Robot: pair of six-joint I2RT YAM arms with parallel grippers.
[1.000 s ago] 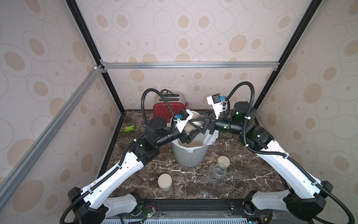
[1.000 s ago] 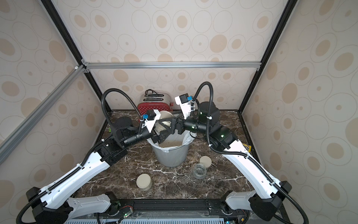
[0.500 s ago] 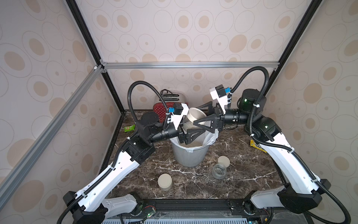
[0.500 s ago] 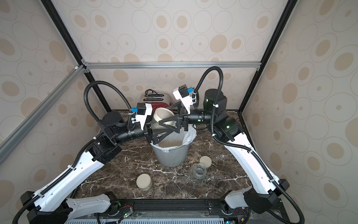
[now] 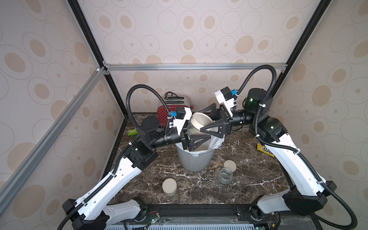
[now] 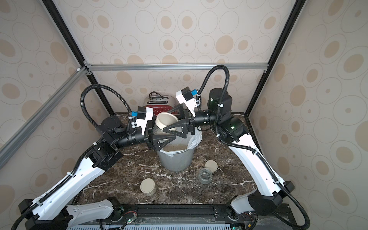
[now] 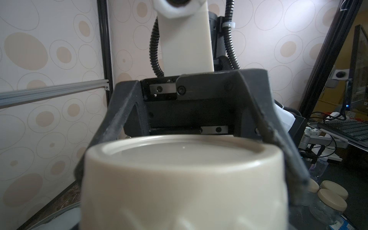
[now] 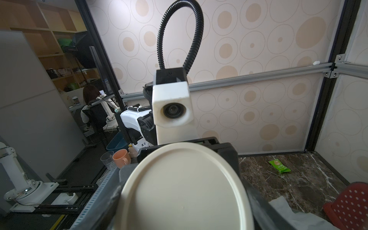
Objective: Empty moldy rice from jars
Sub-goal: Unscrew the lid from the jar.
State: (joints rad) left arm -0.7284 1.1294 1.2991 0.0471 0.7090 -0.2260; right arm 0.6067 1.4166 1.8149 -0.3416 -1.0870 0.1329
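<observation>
A clear glass jar (image 5: 191,130) (image 6: 157,131) with a beige lid (image 5: 200,120) (image 6: 166,120) hangs tilted above the grey bin (image 5: 194,161) (image 6: 175,159). My left gripper (image 5: 194,132) (image 6: 161,132) is shut on its glass body. From the opposite side my right gripper (image 5: 200,121) (image 6: 166,120) is closed on the lid, fingers (image 7: 282,151) against its sides. The lid (image 7: 183,179) (image 8: 183,191) fills both wrist views. Pale rice (image 5: 201,148) (image 6: 175,147) lies in the bin's white liner. I cannot tell what the held jar contains.
An open empty jar (image 5: 225,175) and a loose lid (image 5: 230,165) sit right of the bin. A closed jar (image 5: 169,186) stands front left. A red toaster (image 5: 165,114) is at the back, a green packet (image 5: 132,131) left, a yellow packet (image 5: 265,149) right.
Both grippers rose together with the jar, from the bin's mouth up above its rim. Over the last half second they have barely moved.
</observation>
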